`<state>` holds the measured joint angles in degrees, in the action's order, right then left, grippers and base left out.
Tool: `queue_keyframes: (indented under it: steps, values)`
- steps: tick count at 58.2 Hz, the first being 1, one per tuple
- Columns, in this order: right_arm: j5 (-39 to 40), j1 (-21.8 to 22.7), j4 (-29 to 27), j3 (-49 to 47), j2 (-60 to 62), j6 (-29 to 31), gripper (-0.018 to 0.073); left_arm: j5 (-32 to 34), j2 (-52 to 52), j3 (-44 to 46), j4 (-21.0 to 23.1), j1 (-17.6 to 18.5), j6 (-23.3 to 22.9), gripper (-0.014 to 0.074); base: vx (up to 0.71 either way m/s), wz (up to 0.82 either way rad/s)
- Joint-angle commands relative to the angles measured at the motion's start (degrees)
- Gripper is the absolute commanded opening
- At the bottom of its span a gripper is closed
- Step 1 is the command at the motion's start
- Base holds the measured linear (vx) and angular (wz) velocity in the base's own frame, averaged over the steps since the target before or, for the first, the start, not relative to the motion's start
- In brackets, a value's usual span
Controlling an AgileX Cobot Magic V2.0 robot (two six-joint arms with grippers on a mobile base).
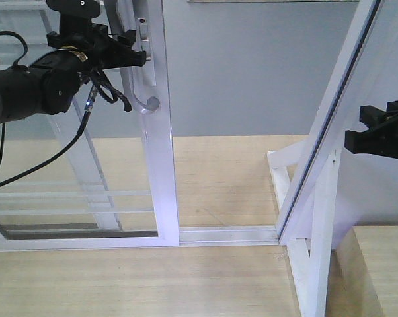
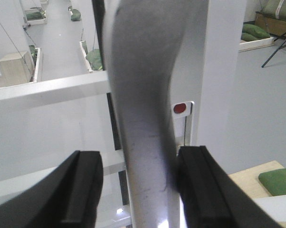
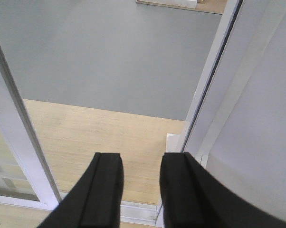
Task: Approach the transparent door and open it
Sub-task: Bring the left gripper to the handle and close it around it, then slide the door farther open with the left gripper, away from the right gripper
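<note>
Left fingers set around the door handle, sliding step in hand

The transparent door [image 1: 157, 158] stands at left, and its handle [image 2: 143, 137] sits between the left gripper [image 1: 129, 56] fingers [image 2: 204, 190]. One pad touches it and the other stands apart, so they are released, not clenched. A gap already shows before the right jamb [image 1: 331, 125]. The next move probably needs a steady sideways drag leftward. The right gripper [image 3: 139, 190] is released and empty. The door's top is cut off.

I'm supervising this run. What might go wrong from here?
The left claw straddles the curved handle with a gap at one finger, so it may slip off when pulling. The claw's loose cable hangs beside the handle's hooked end and might snag. The right claw hangs close to the white frame and could bump it.
</note>
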<state>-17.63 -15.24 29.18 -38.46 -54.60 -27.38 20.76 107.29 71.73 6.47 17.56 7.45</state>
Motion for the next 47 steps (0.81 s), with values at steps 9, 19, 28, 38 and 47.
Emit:
queue_keyframes:
  steps: [9,19,28,38,47]
  values:
    - [3.36,0.29,1.33,-1.64,0.66,0.41,0.0289,2.16,-3.64,2.00,2.16,-1.03,0.09,0.0461,0.00,0.00]
    - [3.36,0.29,1.33,-1.64,0.66,0.41,0.0289,0.66,-3.64,2.00,2.16,-1.68,0.09,0.0461,0.00,0.00]
    - [3.24,0.29,1.33,-1.64,0.66,0.41,0.0289,-4.41,-4.89,2.00,2.16,-3.60,0.09,0.0461,0.00,0.00]
    - [3.14,0.29,1.33,-1.64,0.66,0.41,0.0289,-5.11,-6.25,2.00,2.16,-6.44,0.03,0.0461,0.00,0.00]
    - [3.09,0.29,1.33,-1.64,0.66,0.41,0.0289,-6.86,-7.20,2.00,2.16,-7.89,0.05,0.0461,0.00,0.00]
